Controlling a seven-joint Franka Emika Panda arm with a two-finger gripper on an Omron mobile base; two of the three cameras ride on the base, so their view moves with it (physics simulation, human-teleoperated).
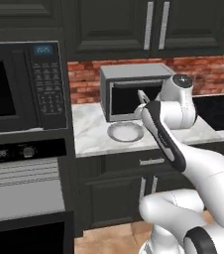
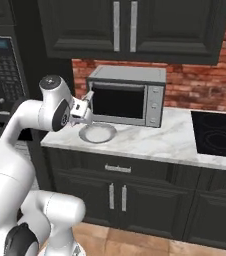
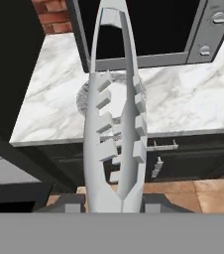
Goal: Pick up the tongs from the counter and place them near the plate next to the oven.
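My gripper (image 3: 113, 203) is shut on the tongs (image 3: 98, 149), slim grey metal with toothed arms that reach away from the hand. From the base views, the gripper (image 2: 80, 109) holds the tongs (image 1: 142, 95) in the air just above the round pale plate (image 1: 125, 132), in front of the microwave door. The plate (image 2: 97, 133) lies on a short marble top, and its rim (image 3: 83, 96) peeks out behind the tongs. The black oven (image 1: 15, 99) stands in dark cabinetry just left of that top. The counter with the sink is out of view.
A silver microwave (image 1: 134, 92) sits behind the plate against the brick wall. A black cooktop (image 2: 217, 132) lies at the right end of the marble top (image 2: 155, 140). Dark wall cabinets (image 1: 148, 25) hang above. The oven column (image 2: 0, 65) bounds the left side.
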